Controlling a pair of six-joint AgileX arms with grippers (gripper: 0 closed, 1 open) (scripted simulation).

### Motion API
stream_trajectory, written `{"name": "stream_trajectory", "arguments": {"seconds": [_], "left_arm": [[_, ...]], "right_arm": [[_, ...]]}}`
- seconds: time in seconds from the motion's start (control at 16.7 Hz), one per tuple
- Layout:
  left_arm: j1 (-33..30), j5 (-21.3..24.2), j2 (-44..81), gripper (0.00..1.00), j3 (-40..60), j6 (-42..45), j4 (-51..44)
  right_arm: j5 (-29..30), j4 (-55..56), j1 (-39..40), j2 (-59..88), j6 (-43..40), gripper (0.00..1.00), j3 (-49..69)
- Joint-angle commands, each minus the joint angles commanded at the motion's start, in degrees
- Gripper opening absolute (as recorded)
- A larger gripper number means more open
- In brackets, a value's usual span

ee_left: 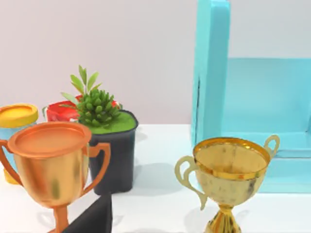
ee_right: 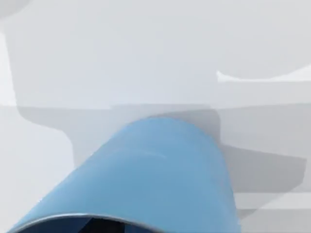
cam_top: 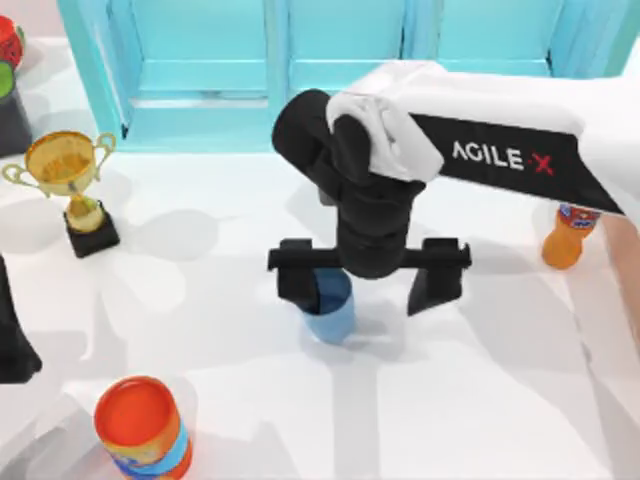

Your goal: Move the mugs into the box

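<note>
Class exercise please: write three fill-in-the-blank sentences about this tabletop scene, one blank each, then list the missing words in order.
1. The right gripper hangs with its fingers wide apart over the ____ mug.
2. The gold trophy stands on a ____ base.
3. The cabinet at the back of the table is ____.

Missing words: blue; black; turquoise

Top view looks down; left wrist view faces the gold trophy (cam_top: 70, 180) they share; right wrist view perhaps nearest.
</note>
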Motion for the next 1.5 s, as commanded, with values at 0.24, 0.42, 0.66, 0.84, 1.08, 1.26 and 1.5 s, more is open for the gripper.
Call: {"name": "stream_trajectory", "arguments": {"seconds": [0.24,0.42,0.66,0.84,1.08,1.26,1.5], "left_arm": [[0.00,0.00,0.00,1.00,0.00,0.00,0.00],[0.00,0.00,0.00,1.00,0.00,0.00,0.00],[0.00,0.00,0.00,1.00,0.00,0.00,0.00],[0.00,0.00,0.00,1.00,0.00,0.00,0.00],[0.00,0.00,0.00,1.00,0.00,0.00,0.00],[0.00,0.00,0.00,1.00,0.00,0.00,0.00],[0.00,0.00,0.00,1.00,0.00,0.00,0.00]], "right_arm": [[0.00,0.00,0.00,0.00,0.00,0.47,0.00],[0.00,0.00,0.00,0.00,0.00,0.25,0.00],[0.00,0.00,0.00,0.00,0.00,0.00,0.00],[0.00,0.00,0.00,0.00,0.00,0.00,0.00],[0.00,0.00,0.00,0.00,0.00,0.00,0.00],[-0.02,-0.97,-1.01,-1.04,-0.85,0.00,-0.26],[-0.06,-6.38,-5.54,-8.64,-5.41,0.00,-2.04]]}}
